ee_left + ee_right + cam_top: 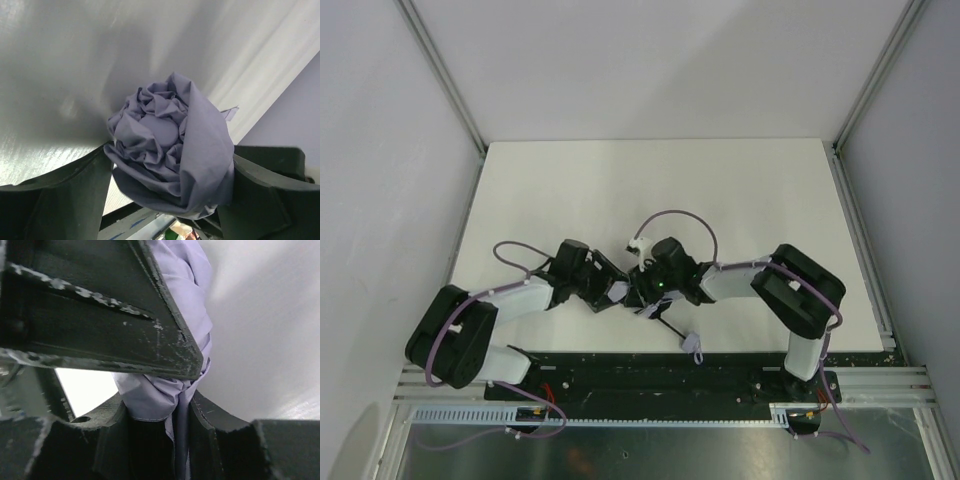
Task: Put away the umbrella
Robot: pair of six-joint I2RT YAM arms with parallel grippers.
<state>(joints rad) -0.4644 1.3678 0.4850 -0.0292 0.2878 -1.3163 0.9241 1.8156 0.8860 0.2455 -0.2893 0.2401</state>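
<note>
Left wrist view fills with the compact folding umbrella (160,130), its pale lavender-grey fabric canopy crumpled into a soft rosette between the fingers of my left claw (171,165). Those fingers stand wide on either side with the cloth brushing both. Whether they press it I cannot tell. My right claw (192,387) meets the same bundle from the opposite side and, as far as its own camera shows, pinches a fold of the canopy.

From above, the umbrella lies near the front edge of the white table (620,190), between my two wrists. Its thin black shaft (670,325) slants toward my bases and ends in the small pale handle (696,345). I judge it light. The fabric looks loose and slippery, though, and is likely to slide under my pads. The stiff shaft or the handle should give a surer hold than cloth alone.
</note>
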